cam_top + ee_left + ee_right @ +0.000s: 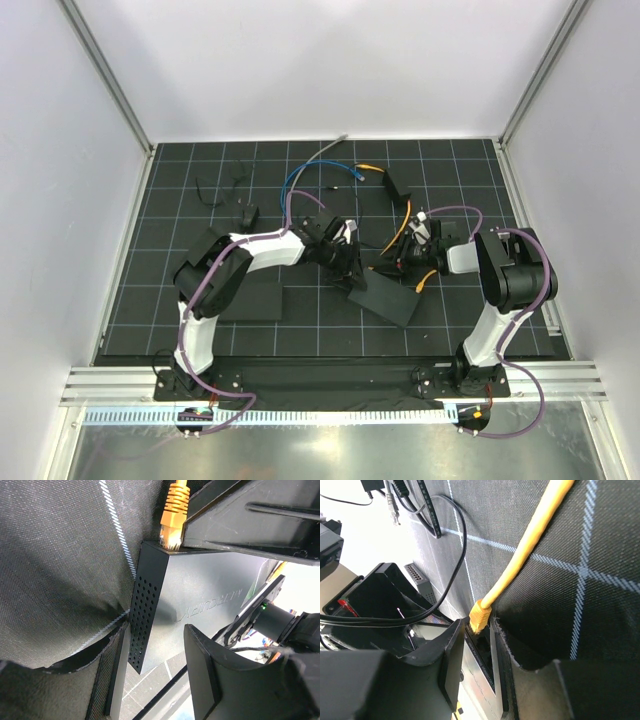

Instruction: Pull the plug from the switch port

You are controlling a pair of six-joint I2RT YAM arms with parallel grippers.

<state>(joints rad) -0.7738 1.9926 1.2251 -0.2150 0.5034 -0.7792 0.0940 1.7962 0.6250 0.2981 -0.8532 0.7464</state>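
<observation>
The mat (pixel 180 200) carries the switch (pixel 200 600) mid-table. The left gripper (pixel 186 580) clamps it, 1 finger on each side of its flat body. The orange cable (pixel 530 555) runs down to the plug (pixel 479 616), seated in the port (pixel 474 631) at the switch's edge. The right gripper (pixel 402 260) is nearer: the plug lies just ahead, between its 2 narrowed jaws, though I cannot tell whether they pinch it. The plug's long axis follows the cable, nose pointing into the switch, so the pull likely goes straight back along it.
</observation>
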